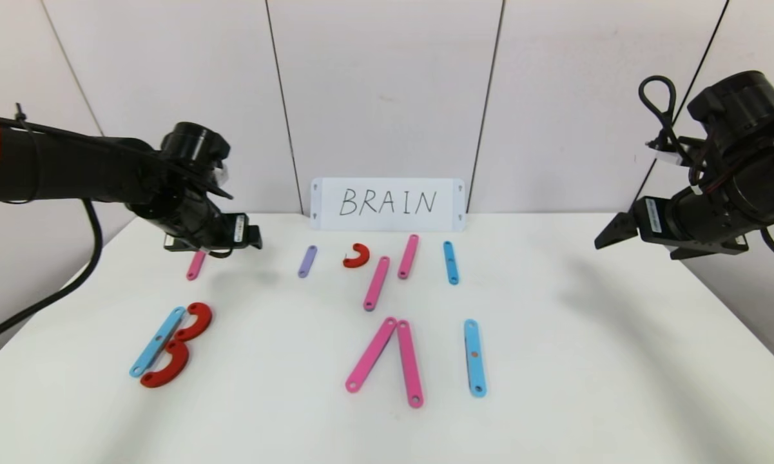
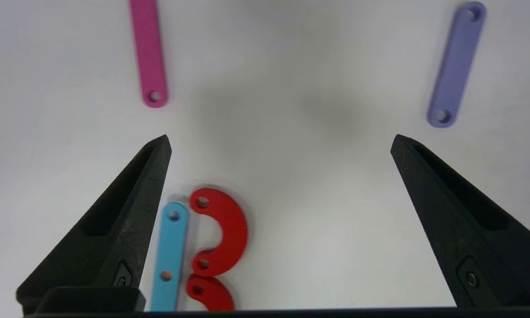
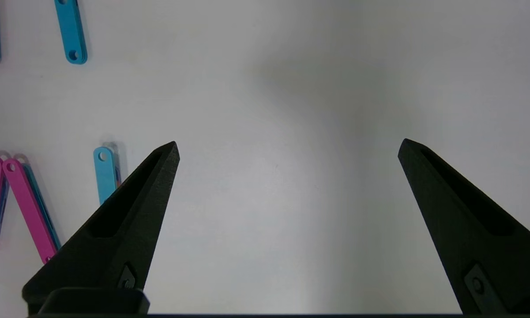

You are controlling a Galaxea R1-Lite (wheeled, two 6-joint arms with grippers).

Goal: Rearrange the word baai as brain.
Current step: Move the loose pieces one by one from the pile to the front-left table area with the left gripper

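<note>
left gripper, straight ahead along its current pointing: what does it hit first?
Probably bare table. The left gripper is open; the pink strip and purple strip lie off to either side of that line. Depth is unclear.

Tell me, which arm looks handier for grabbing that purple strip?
Probably the left. Its open gripper hovers near the purple strip, which shows close ahead in its wrist view; the right gripper hangs far off at the table's right.

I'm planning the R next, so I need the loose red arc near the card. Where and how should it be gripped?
The loose red arc lies flat and apart from the purple strip and pink strip. It is probably best taken from straight above, fingers across the middle of the curved band, one outside the curve and one in its hollow. The left gripper, open, is nearer.
</note>
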